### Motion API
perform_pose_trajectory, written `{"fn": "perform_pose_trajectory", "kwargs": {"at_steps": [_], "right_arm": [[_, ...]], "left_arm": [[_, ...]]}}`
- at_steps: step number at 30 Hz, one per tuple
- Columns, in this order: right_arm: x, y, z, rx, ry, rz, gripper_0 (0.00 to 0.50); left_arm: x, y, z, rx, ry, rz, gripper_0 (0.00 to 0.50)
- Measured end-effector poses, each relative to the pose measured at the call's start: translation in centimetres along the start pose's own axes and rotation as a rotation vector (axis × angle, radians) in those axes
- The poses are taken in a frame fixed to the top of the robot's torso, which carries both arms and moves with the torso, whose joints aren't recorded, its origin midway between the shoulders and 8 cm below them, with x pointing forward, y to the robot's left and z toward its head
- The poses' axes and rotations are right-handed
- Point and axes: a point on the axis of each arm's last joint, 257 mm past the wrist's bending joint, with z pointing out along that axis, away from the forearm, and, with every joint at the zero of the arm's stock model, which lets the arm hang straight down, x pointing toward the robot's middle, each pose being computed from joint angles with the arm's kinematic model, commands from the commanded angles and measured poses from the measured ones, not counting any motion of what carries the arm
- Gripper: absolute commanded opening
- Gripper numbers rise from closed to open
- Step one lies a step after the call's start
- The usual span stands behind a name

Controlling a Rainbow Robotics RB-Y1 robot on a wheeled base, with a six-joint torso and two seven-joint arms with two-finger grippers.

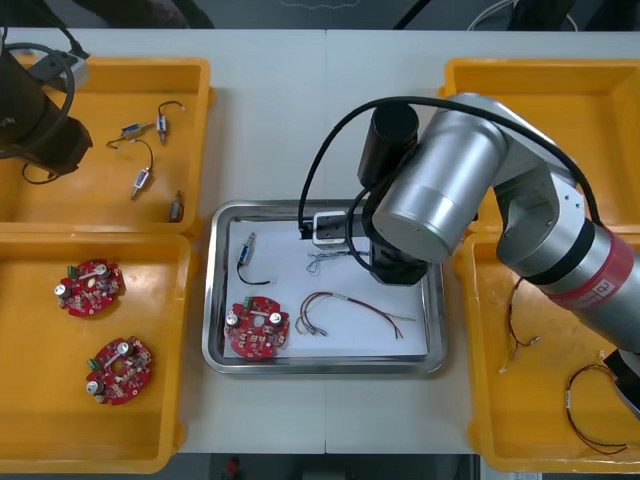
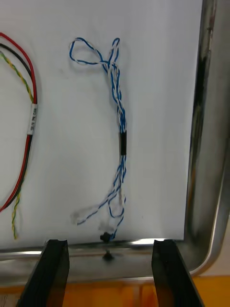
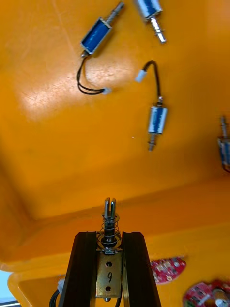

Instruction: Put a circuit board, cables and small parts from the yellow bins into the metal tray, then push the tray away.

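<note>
- Front view: the right arm (image 1: 450,190) is reaching over the tray (image 1: 213,300) and covering its far right corner.
- In the right wrist view, the right hand (image 2: 110,244) is hovering at the tray's rim. Its fingers (image 2: 52,268) are standing spread apart and gripping nothing.
- The blue-white cable (image 2: 122,139) is lying flat on the tray's white floor, just ahead of the gap between those fingers and near one tray wall.
- The red-yellow cable (image 1: 350,308) is lying around the tray's middle, beside the blue-white cable but not touching it.
- A board (image 1: 257,328) is sitting in the tray's near left corner.
- A small part (image 1: 246,250) is lying in the tray's far left corner.
- The left arm (image 1: 35,120) is hanging over the far bin (image 1: 100,85) to the left of the tray.
- In the left wrist view, the left hand (image 3: 109,235) is pinching a sprung part (image 3: 110,223) between its fingers, above that bin's floor and well apart from the tray.
- Loose parts (image 3: 157,120) are lying on the far bin's floor ahead of the left hand.
- Two spare boards (image 1: 90,286) are lying in the near bin (image 1: 40,400) to the left of the tray.
- The tray is resting on the tabletop (image 1: 270,120) between the bins.
</note>
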Motion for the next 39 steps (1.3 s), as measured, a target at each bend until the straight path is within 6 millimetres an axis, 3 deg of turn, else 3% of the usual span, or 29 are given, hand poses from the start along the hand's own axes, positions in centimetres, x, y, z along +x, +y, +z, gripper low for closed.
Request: {"fn": "perform_pose_trajectory", "kwargs": {"at_steps": [4,10,21,27,32,39], "right_arm": [[1.6,-0.3,-2.2,-0.004,0.036,0.026,0.500],[1.5,-2.0,-3.9,0.037,-0.008,0.062,0.500],[2.8,-5.5,-7.8,0.112,-0.122,0.213,0.500],[6.3,-6.2,-9.4,0.124,-0.177,0.569,0.500],[9.1,-6.9,-10.4,0.167,-0.179,0.696,0.500],[12.8,-6.3,-10.5,0.177,-0.183,0.994,0.500]], "left_arm": [[-0.5,-2.4,-1.6,0.034,-0.028,-0.010,0.002],[-2.1,-6.5,-3.3,0.093,-0.099,-0.113,0.003],[-2.8,-16.2,-3.8,0.168,-0.109,-0.099,0.004],[-1.4,-20.1,-2.7,0.185,-0.059,-0.097,0.007],[-0.2,-23.3,-1.1,0.193,-0.012,-0.253,0.007],[-0.3,-26.0,1.8,0.208,0.000,-0.320,0.007]]}}
